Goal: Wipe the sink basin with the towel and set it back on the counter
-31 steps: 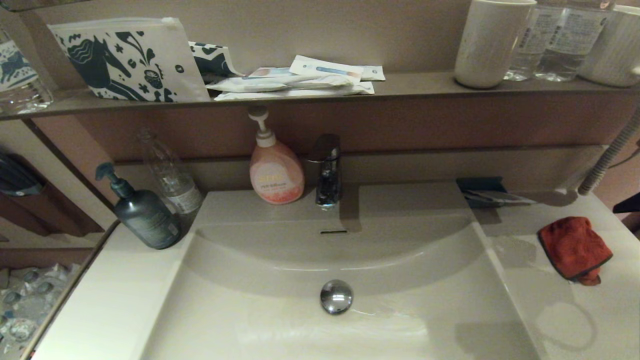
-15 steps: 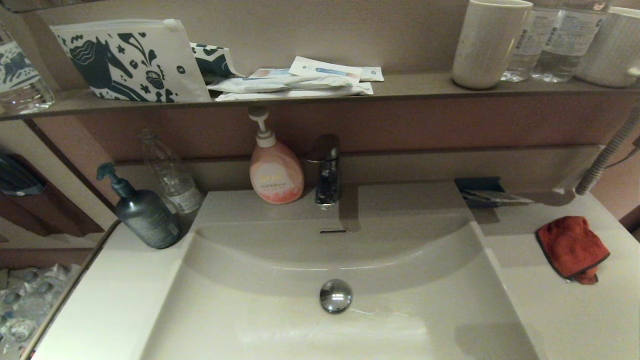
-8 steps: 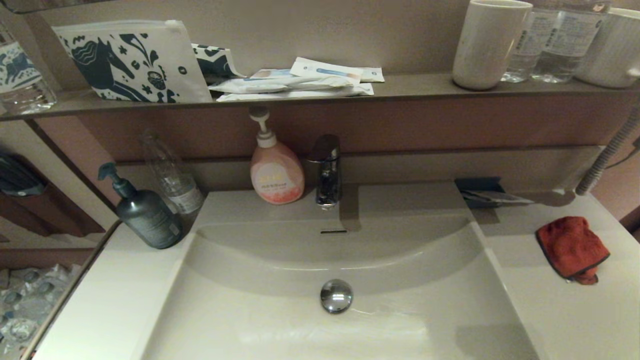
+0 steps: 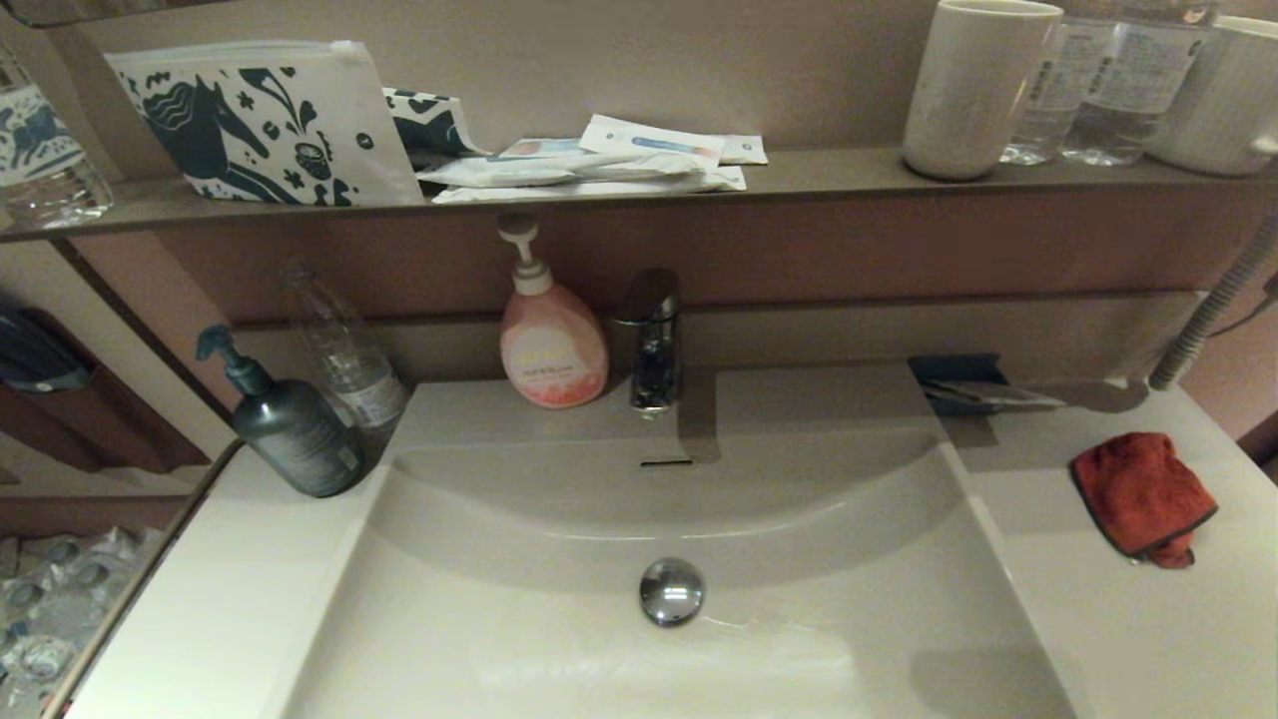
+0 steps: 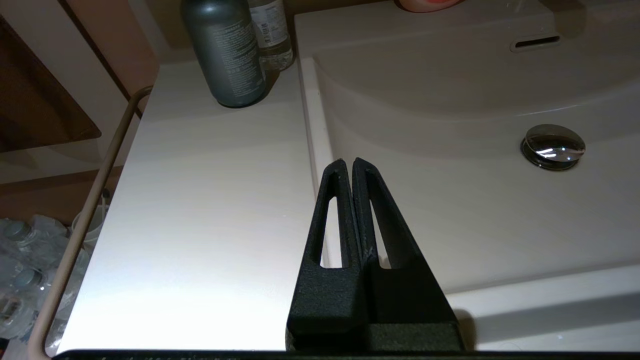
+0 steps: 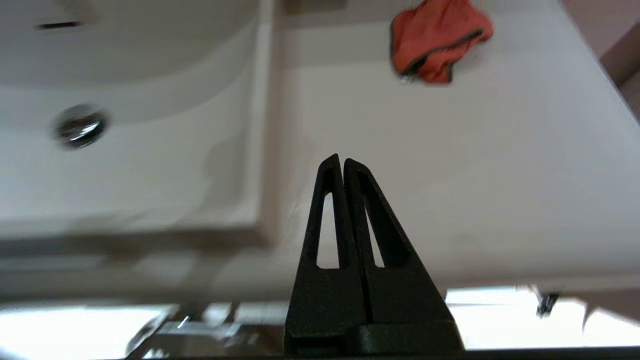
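The red-orange towel (image 4: 1141,494) with dark edging lies crumpled on the counter (image 4: 1148,629) to the right of the sink basin (image 4: 559,639); the right wrist view also shows the towel (image 6: 435,37). The basin's chrome drain plug (image 4: 672,591) sits at its middle. Neither gripper appears in the head view. My right gripper (image 6: 340,160) is shut and empty, hanging over the counter's front part, well short of the towel. Over the basin's left rim, my left gripper (image 5: 348,162) is shut on nothing.
A dark pump bottle (image 4: 288,424) and a clear bottle (image 4: 344,350) stand at the back left. A pink soap pump (image 4: 549,345) and the chrome tap (image 4: 651,340) stand behind the basin. A dark blue packet (image 4: 963,384) lies near the towel. The wall shelf (image 4: 819,170) carries cups, bottles and pouches.
A dark part at the right edge and the shadow on the right counter have gone from the head view. The towel has stayed in place.
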Robot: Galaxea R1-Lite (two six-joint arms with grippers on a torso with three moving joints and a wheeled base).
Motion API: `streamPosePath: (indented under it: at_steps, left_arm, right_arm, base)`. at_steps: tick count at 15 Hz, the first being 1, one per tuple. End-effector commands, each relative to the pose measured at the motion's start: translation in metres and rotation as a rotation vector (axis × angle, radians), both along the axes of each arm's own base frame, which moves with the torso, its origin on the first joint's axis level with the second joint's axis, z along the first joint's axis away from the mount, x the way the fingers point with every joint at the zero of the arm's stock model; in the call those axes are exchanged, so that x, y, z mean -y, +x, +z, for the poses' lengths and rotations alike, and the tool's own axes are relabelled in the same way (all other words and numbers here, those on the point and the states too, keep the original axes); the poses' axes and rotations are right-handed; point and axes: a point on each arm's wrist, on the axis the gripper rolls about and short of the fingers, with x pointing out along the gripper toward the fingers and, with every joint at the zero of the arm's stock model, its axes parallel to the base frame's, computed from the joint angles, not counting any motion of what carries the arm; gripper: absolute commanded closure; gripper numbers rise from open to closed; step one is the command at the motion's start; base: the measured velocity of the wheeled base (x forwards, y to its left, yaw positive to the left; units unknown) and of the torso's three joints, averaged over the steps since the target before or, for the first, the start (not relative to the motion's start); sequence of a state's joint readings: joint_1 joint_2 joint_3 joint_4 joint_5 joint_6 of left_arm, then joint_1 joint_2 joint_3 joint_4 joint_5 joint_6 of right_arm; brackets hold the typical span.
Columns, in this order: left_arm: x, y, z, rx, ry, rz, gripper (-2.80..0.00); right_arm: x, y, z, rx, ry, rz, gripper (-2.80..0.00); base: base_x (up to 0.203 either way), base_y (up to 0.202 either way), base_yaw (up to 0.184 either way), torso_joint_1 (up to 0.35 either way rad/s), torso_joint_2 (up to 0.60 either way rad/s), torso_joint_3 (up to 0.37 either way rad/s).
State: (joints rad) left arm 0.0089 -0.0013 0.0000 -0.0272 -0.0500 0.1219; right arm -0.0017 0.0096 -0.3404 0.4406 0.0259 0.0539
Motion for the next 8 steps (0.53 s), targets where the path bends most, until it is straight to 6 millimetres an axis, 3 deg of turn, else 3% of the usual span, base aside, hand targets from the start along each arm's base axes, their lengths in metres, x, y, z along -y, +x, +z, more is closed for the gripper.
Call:
streamPosePath:
  at_steps: [1,4,8]
  left_arm:
    - [0.0,0.0,0.0,-0.001,0.001,0.0,0.0]
    - [0.0,0.0,0.0,-0.001,0.001,0.0,0.0]
    - [0.0,0.0,0.0,-0.001,0.001,0.0,0.0]
  right_arm:
    - [0.0,0.015,-0.016,0.05,-0.011,-0.005,0.0]
    - [0.0,0.028,-0.037,0.055,-0.065,-0.011,0.0]
    - [0.0,0.035,-0.044,0.119,-0.11,-0.011,0.0]
  base:
    - [0.0,0.0,0.0,0.0,0.0,0.0]
    - [0.0,0.0,0.0,0.0,0.0,0.0]
    - [0.0,0.0,0.0,0.0,0.0,0.0]
